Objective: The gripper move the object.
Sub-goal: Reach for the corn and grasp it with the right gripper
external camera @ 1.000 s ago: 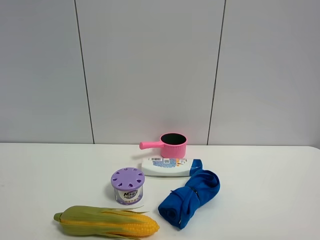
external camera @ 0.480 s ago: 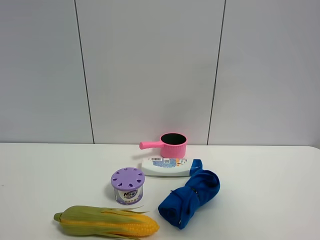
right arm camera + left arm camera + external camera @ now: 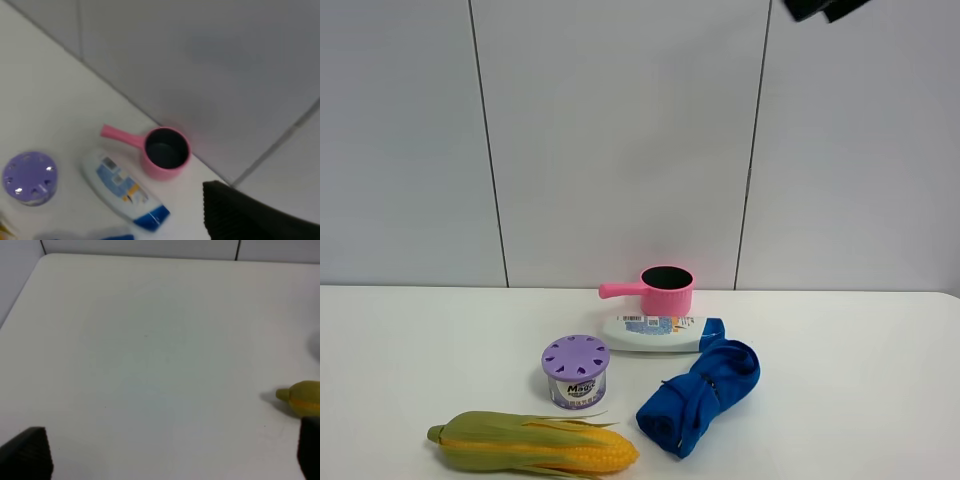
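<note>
The ear of corn (image 3: pixel 533 446) lies on the white table (image 3: pixel 440 340) at the front left, yellow kernels partly in green husk, tip pointing right. Its green end shows in the left wrist view (image 3: pixel 302 398). My left gripper (image 3: pixel 170 452) is open and empty above bare table, left of the corn; its black fingertips (image 3: pixel 29 452) show only at the picture's corners. It is out of the exterior view. A black part of my right gripper (image 3: pixel 825 8) shows high at the top right, far above the table. One black finger (image 3: pixel 250 215) shows in the right wrist view.
A purple-lidded can (image 3: pixel 575 371) stands behind the corn. A rolled blue cloth (image 3: pixel 700 395) lies to its right. A white bottle (image 3: pixel 660 333) lies behind them, and a pink pot (image 3: pixel 665 290) stands near the wall. The table's far left is bare.
A black part of the right arm has come into the exterior view at the top right. The objects on the table have not moved.
</note>
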Robot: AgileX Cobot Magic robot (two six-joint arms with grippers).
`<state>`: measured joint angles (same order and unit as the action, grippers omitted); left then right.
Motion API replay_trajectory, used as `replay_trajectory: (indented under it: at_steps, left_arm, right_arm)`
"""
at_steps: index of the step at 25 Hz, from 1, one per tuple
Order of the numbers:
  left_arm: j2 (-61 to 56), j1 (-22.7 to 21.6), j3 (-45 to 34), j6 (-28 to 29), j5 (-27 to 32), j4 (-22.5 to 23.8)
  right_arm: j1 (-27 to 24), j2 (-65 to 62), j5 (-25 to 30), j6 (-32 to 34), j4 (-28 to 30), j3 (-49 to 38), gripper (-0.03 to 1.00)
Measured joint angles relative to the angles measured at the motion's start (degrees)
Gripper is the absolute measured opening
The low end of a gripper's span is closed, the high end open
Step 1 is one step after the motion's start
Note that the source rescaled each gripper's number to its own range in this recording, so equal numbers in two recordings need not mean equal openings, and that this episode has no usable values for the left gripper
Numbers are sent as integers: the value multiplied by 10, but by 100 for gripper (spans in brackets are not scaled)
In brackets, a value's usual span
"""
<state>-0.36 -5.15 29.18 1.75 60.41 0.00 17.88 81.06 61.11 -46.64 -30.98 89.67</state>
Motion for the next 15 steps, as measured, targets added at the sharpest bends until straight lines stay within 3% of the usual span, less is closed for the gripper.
replay_trajectory:
  at_steps: [7, 15]
  left_arm:
    - [0, 0, 0, 0, 0, 0]
    - [0, 0, 0, 0, 0, 0]
  right_arm:
    - [183, 181, -1, 65, 172, 113, 85]
    - [292, 292, 0, 124, 197, 138, 85]
